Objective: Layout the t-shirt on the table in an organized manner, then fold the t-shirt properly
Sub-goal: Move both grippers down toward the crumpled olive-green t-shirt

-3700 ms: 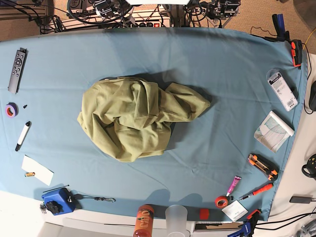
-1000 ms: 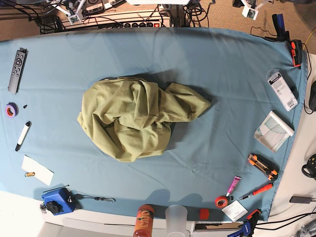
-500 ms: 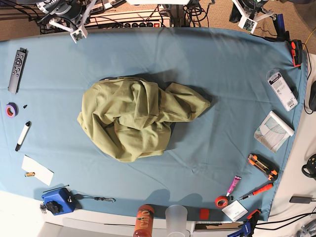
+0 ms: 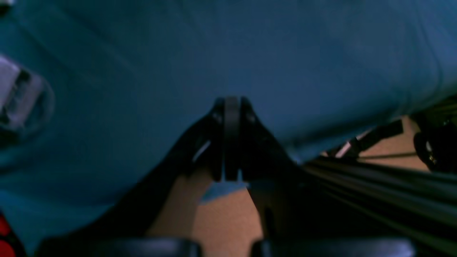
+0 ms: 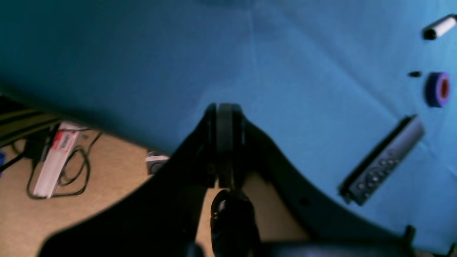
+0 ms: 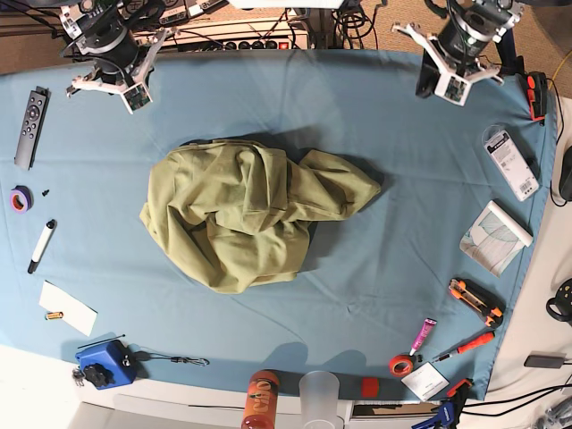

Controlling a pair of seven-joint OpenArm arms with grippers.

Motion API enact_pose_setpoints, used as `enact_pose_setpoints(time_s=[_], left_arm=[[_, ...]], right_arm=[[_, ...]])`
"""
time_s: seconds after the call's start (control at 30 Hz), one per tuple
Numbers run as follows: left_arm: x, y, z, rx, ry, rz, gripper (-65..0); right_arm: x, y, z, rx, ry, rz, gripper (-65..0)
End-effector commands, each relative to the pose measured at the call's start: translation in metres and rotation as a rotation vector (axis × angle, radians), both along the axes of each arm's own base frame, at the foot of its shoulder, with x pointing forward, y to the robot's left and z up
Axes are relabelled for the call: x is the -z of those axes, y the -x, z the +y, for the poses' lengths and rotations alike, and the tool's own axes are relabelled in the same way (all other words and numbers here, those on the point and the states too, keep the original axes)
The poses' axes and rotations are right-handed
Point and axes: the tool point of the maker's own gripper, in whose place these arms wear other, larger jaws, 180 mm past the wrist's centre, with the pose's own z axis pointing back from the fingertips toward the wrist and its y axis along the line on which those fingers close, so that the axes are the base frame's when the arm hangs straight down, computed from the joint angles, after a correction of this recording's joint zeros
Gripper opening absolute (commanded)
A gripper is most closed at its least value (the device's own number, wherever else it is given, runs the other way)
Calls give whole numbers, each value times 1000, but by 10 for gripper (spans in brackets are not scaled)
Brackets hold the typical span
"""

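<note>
While shirt (image 6: 250, 214) sits crumpled mid-table (image 6: 420, 223), untouched: layout step not begun. Left gripper (image 6: 451, 83) far corner, jaws pressed together, empty. Right gripper (image 6: 114, 87) opposite corner, same. Next: open jaws, drop to heap, pinch hem or shoulders, spread flat.

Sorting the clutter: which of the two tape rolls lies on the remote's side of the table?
The purple tape roll, just below the remote at the table's left edge; the orange tape roll lies across the table, near the front right corner.

Your clutter: grey remote (image 6: 31, 126), purple tape roll (image 6: 21, 198), white marker (image 6: 41, 245), blue box (image 6: 104, 364), orange bottle (image 6: 261, 399), clear cup (image 6: 320, 394)
</note>
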Motion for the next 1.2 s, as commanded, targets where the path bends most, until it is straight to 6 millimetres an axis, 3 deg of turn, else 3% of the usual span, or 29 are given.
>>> enact_pose_setpoints(time_s=[0.0, 0.03, 0.13, 0.17, 0.43, 0.63, 0.87, 0.97, 1.17], left_arm=[[-9, -5, -4, 22, 10, -38, -616], [-11, -6, -7, 48, 15, -47, -573], [-21, -12, -21, 131, 45, -100, -454], [-24, -14, -26, 151, 58, -121, -435], [-47, -44, -68, 224, 138, -243, -424], [-59, -69, -99, 278, 73, -340, -258], [-64, -73, -125, 347, 59, -381, -250], [-64, -70, -130, 359, 67, -379, -250], [-65, -72, -128, 336, 68, -382, -250]], right_arm=[[-8, -5, -1, -12, 17, -31, -650], [-8, -5, -2, -14, 20, -34, -620], [-9, -6, -3, -17, 33, -42, -431], [-10, -7, -3, -21, 37, -49, -403], [-24, -33, -5, -16, 46, -137, -401], [-39, -57, -1, -21, 24, -220, -401], [-53, -73, 4, -43, 8, -298, -401], [-42, -78, -5, -20, 11, -283, -401], [4, -99, -41, 86, 2, -202, -401]])
